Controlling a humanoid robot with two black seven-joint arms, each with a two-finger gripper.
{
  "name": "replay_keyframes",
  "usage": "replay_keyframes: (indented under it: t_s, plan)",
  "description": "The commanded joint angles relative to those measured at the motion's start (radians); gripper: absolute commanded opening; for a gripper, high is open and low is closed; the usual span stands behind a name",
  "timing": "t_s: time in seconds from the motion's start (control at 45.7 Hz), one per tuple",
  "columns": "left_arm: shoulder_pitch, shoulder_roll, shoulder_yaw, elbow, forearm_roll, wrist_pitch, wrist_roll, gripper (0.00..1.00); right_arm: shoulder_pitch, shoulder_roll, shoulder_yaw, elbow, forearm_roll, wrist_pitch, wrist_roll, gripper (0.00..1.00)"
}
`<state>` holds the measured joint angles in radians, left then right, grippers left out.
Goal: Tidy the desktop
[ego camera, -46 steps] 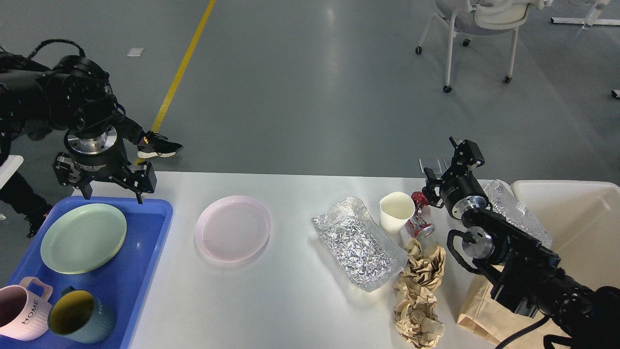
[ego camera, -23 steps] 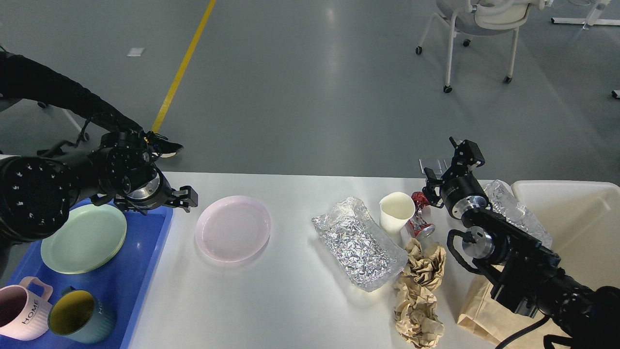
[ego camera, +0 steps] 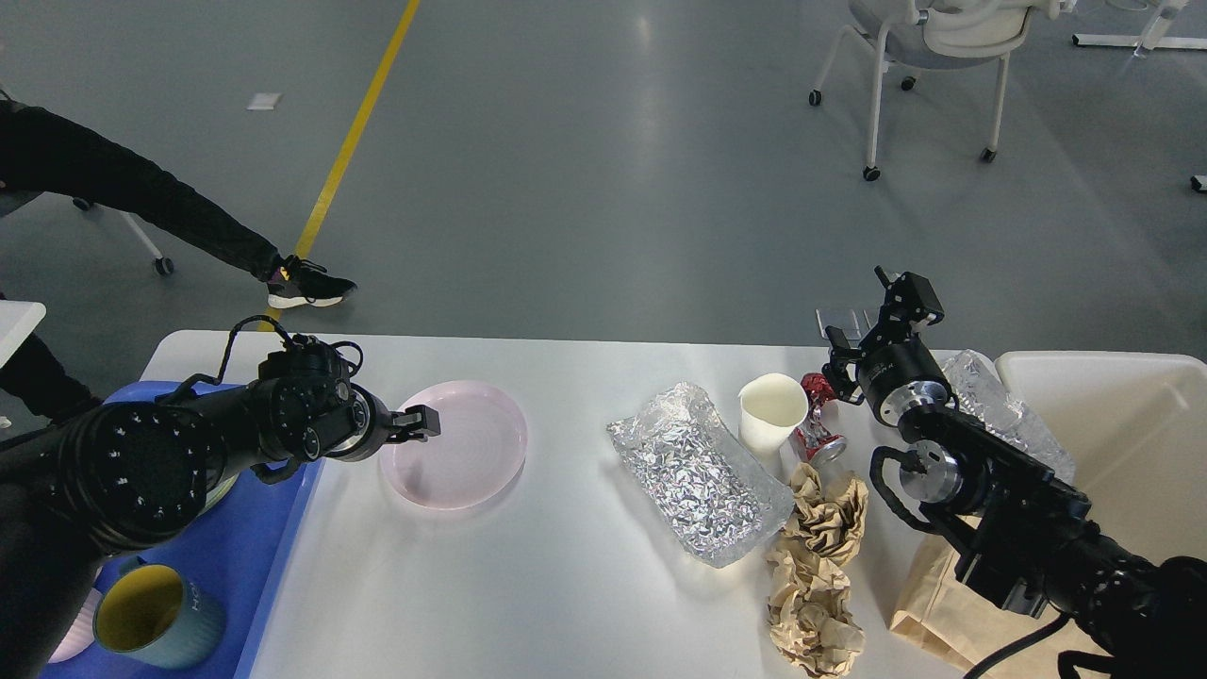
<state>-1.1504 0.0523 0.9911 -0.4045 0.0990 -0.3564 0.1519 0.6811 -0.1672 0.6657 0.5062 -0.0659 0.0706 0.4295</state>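
Note:
The white desktop (ego camera: 566, 585) carries a pale pink plate (ego camera: 462, 448) left of centre. My left gripper (ego camera: 421, 422) reaches in low from the left and sits at the plate's left rim; its fingers merge into one dark shape. A crumpled foil bag (ego camera: 698, 471), a white cup (ego camera: 771, 410), a crushed red can (ego camera: 817, 422) and crumpled brown paper (ego camera: 816, 566) lie to the right. My right gripper (ego camera: 872, 316) hovers open and empty just behind the can.
A blue tray (ego camera: 240, 547) at the left edge holds a teal mug (ego camera: 156, 618); my left arm covers most of the tray. A cream bin (ego camera: 1132, 424), clear plastic wrap (ego camera: 1004, 415) and a brown paper bag (ego camera: 938, 604) sit at right. A person's leg (ego camera: 141, 203) is behind the table.
My left arm swung down from above the blue tray and rightward, bringing its gripper to the pink plate's left rim. The right arm has stayed still.

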Motion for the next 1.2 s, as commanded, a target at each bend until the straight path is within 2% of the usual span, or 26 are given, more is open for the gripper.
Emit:
replay_keyframes:
  t_s: [0.0, 0.153, 0.241, 0.328, 0.525, 0.591, 0.635, 0.678, 0.744, 0.853, 1.182]
  plan:
    - [0.012, -0.005, -0.003, 0.0, 0.001, 0.008, 0.0, 0.94, 0.0, 0.0, 0.0, 0.0, 0.0, 0.0, 0.0, 1.0]
    - [0.029, -0.005, -0.026, 0.0, -0.001, 0.004, -0.002, 0.87, 0.0, 0.0, 0.0, 0.0, 0.0, 0.0, 0.0, 1.0]
    - [0.044, -0.003, -0.046, -0.002, -0.001, 0.001, -0.002, 0.79, 0.0, 0.0, 0.0, 0.0, 0.0, 0.0, 0.0, 1.0]
    - [0.055, -0.003, -0.048, -0.004, -0.002, -0.001, 0.0, 0.63, 0.0, 0.0, 0.0, 0.0, 0.0, 0.0, 0.0, 1.0]
    - [0.058, -0.002, -0.049, -0.004, -0.002, -0.001, 0.012, 0.51, 0.0, 0.0, 0.0, 0.0, 0.0, 0.0, 0.0, 1.0]
    - [0.057, -0.002, -0.051, -0.005, -0.002, -0.006, 0.041, 0.4, 0.0, 0.0, 0.0, 0.0, 0.0, 0.0, 0.0, 1.0]
    - [0.058, 0.0, -0.057, -0.007, -0.002, -0.019, 0.064, 0.29, 0.0, 0.0, 0.0, 0.0, 0.0, 0.0, 0.0, 1.0]
    - [0.058, 0.001, -0.066, -0.007, -0.002, -0.053, 0.086, 0.18, 0.0, 0.0, 0.0, 0.0, 0.0, 0.0, 0.0, 1.0]
    - [0.058, 0.006, -0.077, -0.007, -0.002, -0.113, 0.109, 0.08, 0.0, 0.0, 0.0, 0.0, 0.0, 0.0, 0.0, 1.0]
    - [0.057, 0.011, -0.088, -0.005, -0.002, -0.157, 0.112, 0.0, 0.0, 0.0, 0.0, 0.0, 0.0, 0.0, 0.0, 1.0]
    - [0.038, 0.023, -0.091, -0.005, -0.004, -0.173, 0.112, 0.0, 0.0, 0.0, 0.0, 0.0, 0.0, 0.0, 0.0, 1.0]
